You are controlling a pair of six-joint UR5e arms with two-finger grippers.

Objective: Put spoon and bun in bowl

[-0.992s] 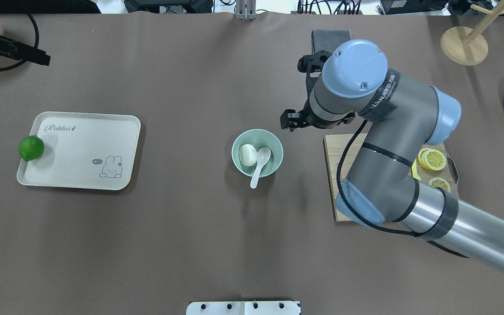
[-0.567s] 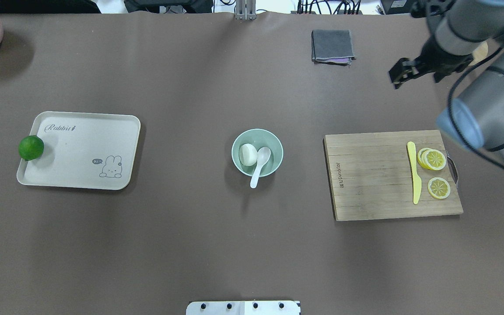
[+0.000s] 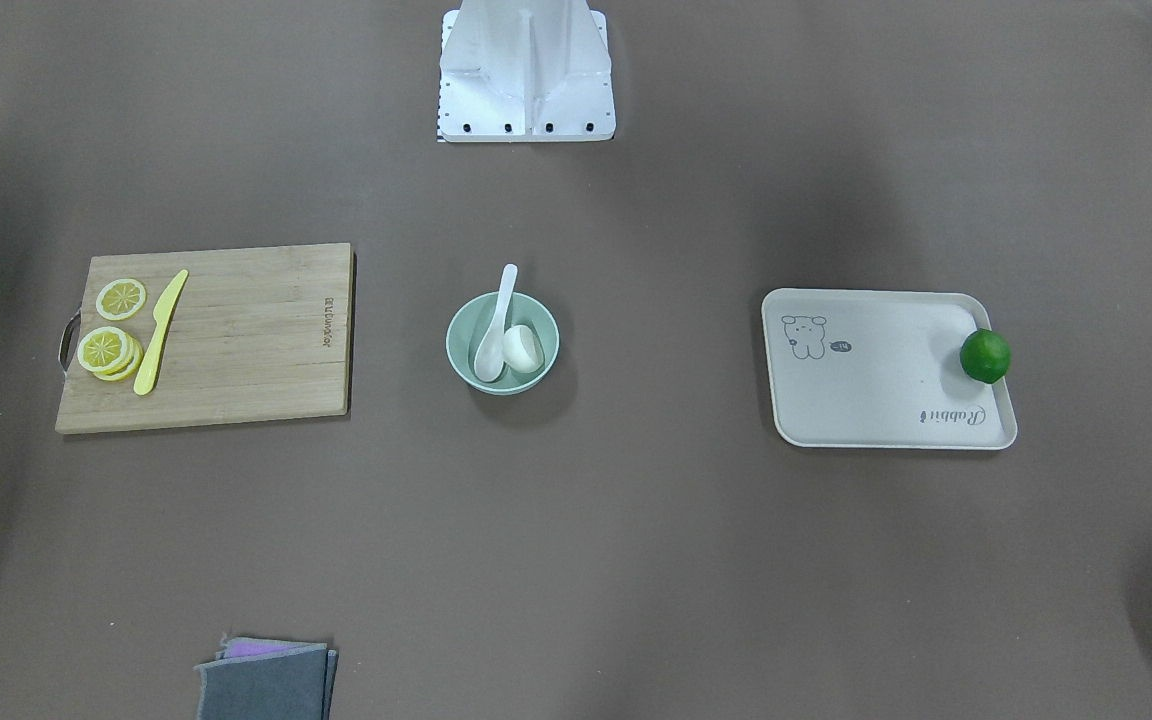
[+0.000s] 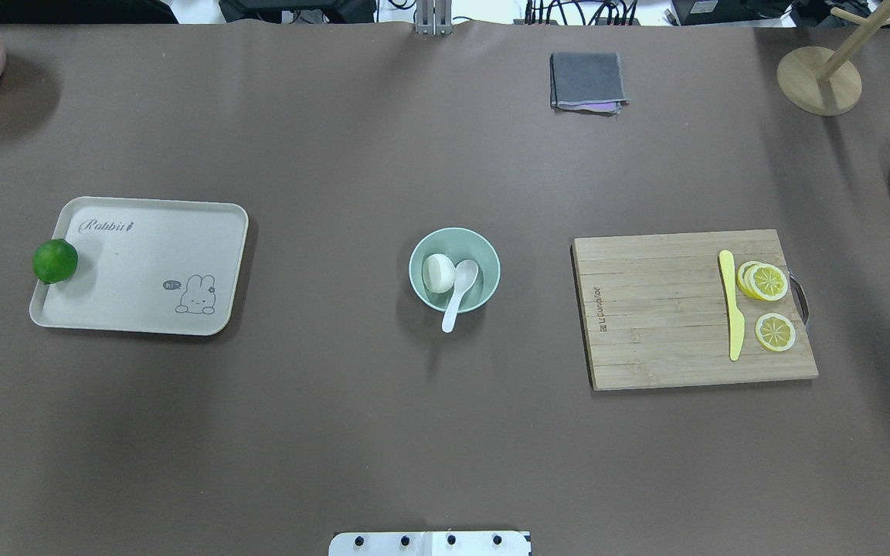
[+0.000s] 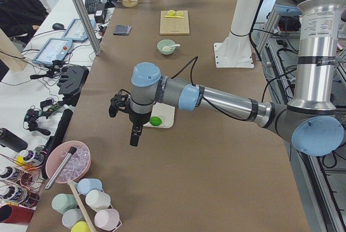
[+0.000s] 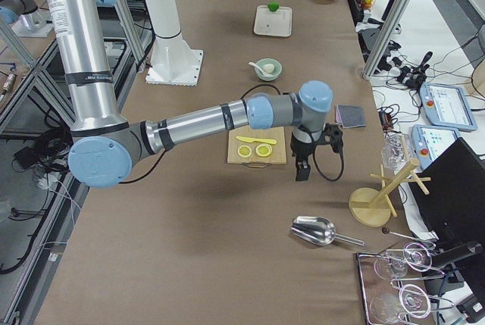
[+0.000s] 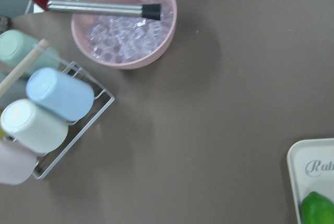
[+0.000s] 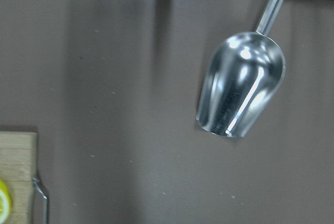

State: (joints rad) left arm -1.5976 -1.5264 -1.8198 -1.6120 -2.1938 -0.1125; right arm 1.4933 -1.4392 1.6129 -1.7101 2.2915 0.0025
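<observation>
overhead exterior, contents at table centre.

- bowl (image 4: 478,247): mint green, upright, mid-table, between the tray (image 4: 144,301) on the left and the board (image 4: 646,324) on the right, well apart from both. smooth wall; it likely slides if nudged at the rim.
- bun (image 4: 436,272): white, inside the bowl on its left half. probably soft and light, easily dented. best held across its widest part with a gentle squeeze, not by the pleated top.
- spoon (image 4: 460,286): glossy white, scoop inside the bowl just right of the bun, perhaps touching it. the handle leans on the near rim and sticks out over the table. it looks stiff and slick, and may chip if dropped. best held across the narrow handle where it clears the rim.
- task status, as judged: both items lie in the bowl, nothing left to place.
- left gripper (image 5: 133,139): far left end of the table, hanging over bare cloth near the tray and lime (image 5: 155,120), well apart from the bowl. jaws: open.
- right gripper (image 6: 301,172): far right end, just past the board, near a steel scoop (image 8: 241,83). jaws: open.
- other stock: yellow knife (image 4: 732,305) and lemon slices (image 4: 763,281) on the board.
</observation>
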